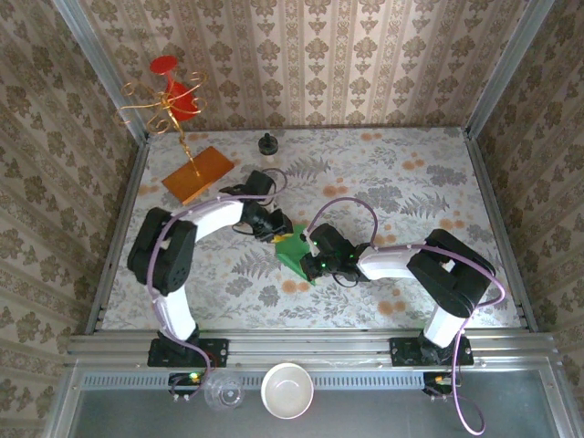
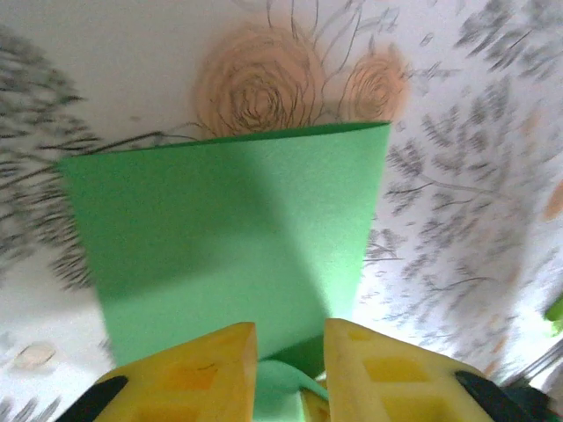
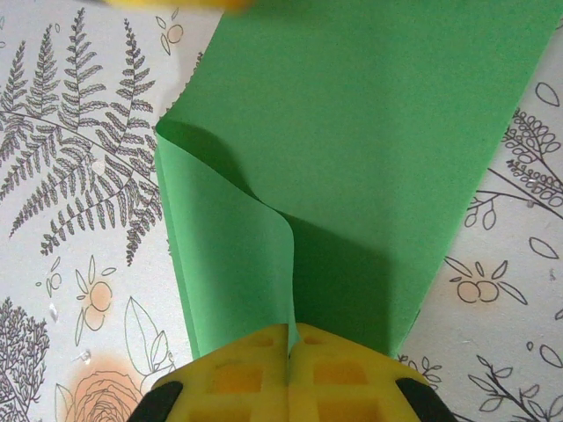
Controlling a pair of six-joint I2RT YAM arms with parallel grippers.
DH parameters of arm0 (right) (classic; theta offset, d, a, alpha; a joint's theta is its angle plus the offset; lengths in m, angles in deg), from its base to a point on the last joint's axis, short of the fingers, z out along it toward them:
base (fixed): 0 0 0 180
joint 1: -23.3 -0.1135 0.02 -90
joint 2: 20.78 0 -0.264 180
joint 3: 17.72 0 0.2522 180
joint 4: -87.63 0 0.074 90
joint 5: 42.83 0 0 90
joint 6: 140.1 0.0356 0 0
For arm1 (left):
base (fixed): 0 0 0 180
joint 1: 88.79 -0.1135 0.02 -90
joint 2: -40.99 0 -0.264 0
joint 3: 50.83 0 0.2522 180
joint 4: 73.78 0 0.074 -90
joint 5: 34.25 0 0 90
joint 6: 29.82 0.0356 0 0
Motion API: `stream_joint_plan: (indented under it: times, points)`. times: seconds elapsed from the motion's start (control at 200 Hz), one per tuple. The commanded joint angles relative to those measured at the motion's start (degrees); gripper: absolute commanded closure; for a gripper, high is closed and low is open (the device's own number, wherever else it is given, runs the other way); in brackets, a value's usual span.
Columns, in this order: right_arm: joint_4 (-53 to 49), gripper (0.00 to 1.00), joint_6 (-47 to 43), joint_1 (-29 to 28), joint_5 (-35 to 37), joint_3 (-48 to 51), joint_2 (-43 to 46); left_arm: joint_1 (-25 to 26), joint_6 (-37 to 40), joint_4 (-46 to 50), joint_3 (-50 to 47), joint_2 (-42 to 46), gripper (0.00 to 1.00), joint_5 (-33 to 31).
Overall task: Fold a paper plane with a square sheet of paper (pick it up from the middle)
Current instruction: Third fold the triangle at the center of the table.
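Closest to me on the top camera, a round white bowl (image 1: 287,391) and a small clear glass cup (image 1: 224,392) sit side by side on the metal ledge in front of the arm bases. Just past the bases, both arms reach in toward the middle of the floral-patterned table (image 1: 411,182), where they meet over the thin, matte, bright green sheet of paper (image 1: 294,255). It lies folded on the near-centre of the cloth, between the two claws. My right gripper (image 3: 288,347) has its yellow fingers pressed together on the near edge of the bright green sheet of paper (image 3: 369,132). It pinches a flap that lifts off the rest and curls up into the seam between the pads, while the broad panel beyond lies flat. On the top camera I see the right gripper (image 1: 310,258) at the near right of the paper and the left gripper (image 1: 278,233) at its far left. From the left wrist, the left gripper (image 2: 290,352) shows its yellow fingers (image 2: 211,369) parted by a clear gap. A curled bit of the paper's edge sits loose in that gap, and the sheet (image 2: 229,237) stretches away with a straight folded edge on its far side. Farther back on the left lies a thick orange-brown rectangular board (image 1: 198,173). A small black knob-like object (image 1: 266,144) stands near the back wall. A gold wire stand (image 1: 169,114) rises from the board, with a red cup-shaped piece (image 1: 178,91) on top.
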Motion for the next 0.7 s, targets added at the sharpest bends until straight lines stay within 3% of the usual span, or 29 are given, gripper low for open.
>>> stream_joint_plan:
  times: [0.0,0.31,0.695]
  points:
    - [-3.35,1.00,0.69,0.21,-1.12,-0.72,-2.25,-2.06,-5.32,-3.48,-4.24,5.89,0.70,-0.84]
    - [-4.05,1.00,0.87,0.41,-4.45,-2.36,-3.08,-0.20,-16.37,-12.60,-16.52,15.26,0.78,-0.20]
    - [-5.24,1.00,0.95,0.68,-6.35,-4.16,-4.83,4.75,-22.32,-18.27,-19.54,11.88,0.88,-0.15]
